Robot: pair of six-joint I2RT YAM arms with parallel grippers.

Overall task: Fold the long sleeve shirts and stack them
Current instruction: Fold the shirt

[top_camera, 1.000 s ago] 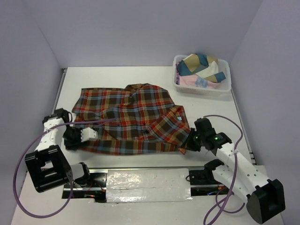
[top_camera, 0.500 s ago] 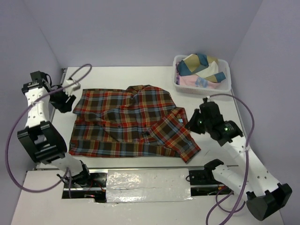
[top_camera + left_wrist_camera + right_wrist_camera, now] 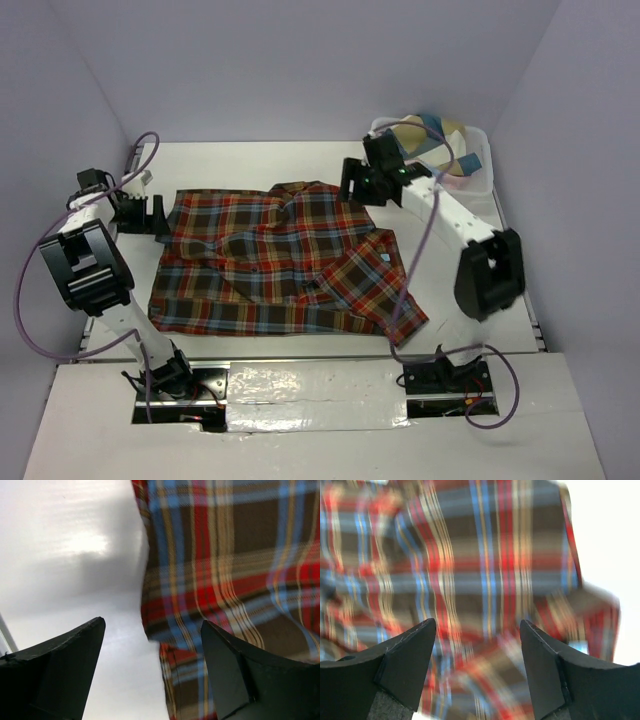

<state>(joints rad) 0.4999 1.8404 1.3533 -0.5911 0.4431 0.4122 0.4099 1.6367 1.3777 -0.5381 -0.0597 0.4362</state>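
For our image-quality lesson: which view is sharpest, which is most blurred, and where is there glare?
Top view: sharpest, evenly lit, shirt crisp. Left wrist view: plaid slightly soft, glare patch on the table. Right wrist view: plaid badly smeared, table washed out white.

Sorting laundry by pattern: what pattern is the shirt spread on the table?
Red-orange, dark brown and blue plaid shirt; clearest in the top external view.

Pale lavender walls [image 3: 300,60] enclose a white table [image 3: 250,162] — evenly lit.
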